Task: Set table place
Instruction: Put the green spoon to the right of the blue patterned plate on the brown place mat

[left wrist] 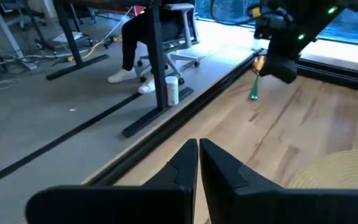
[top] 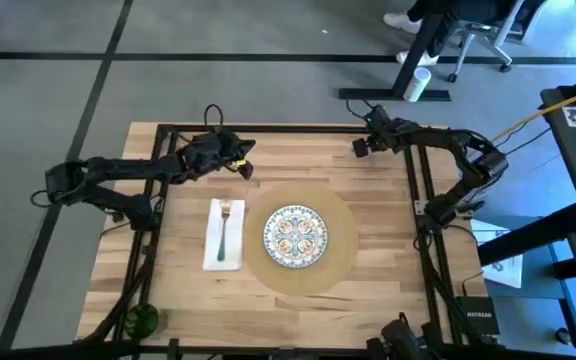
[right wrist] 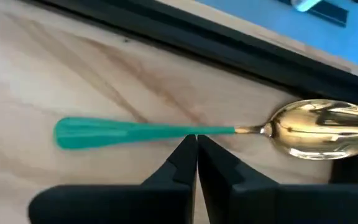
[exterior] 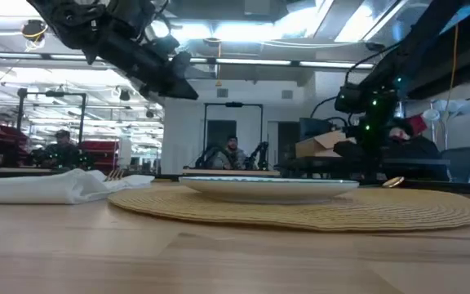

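High view: overhead, straight down on whole table (top: 368, 290). Low view: tabletop level, close to placemat (exterior: 398, 214), facing room. Wrist views: look past own fingers; left toward 2 o'clock corner, right close over spoon (right wrist: 185, 130), seen in both.

One placemat (top: 338, 262), one patterned plate (top: 295, 237), one napkin (top: 211, 245). One fork (top: 224, 228) and one green-handled spoon (right wrist: 197, 130) too.
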Tool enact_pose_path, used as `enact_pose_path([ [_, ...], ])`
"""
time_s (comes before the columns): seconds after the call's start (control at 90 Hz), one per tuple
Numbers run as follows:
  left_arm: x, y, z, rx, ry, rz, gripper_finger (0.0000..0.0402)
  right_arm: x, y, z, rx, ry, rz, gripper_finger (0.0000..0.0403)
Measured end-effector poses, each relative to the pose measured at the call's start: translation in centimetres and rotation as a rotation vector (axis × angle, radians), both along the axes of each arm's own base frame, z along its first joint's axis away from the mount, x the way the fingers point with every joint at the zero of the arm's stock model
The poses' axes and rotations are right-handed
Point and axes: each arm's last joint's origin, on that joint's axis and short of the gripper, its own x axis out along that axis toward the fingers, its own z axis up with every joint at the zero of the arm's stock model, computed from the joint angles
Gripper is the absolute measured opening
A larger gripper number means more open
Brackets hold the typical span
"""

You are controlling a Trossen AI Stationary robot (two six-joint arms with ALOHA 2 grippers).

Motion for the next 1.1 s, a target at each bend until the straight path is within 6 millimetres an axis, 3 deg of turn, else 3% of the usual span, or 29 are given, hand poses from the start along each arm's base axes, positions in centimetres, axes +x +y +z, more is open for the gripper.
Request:
enact_pose_path([
  [0.278, 0.0, -0.1, 0.0, 0.001, -0.003, -0.003, 0.0001, 1.0, -1.0, -0.8, 0.089, -0.028, 0.023, 0.0000],
  [1.1, 0.0, -0.1, -0.1, -0.012, 0.008, -0.001, 0.0001, 4.9, 0.9, -0.4, 0.087, -0.184, 0.211, 0.0000],
])
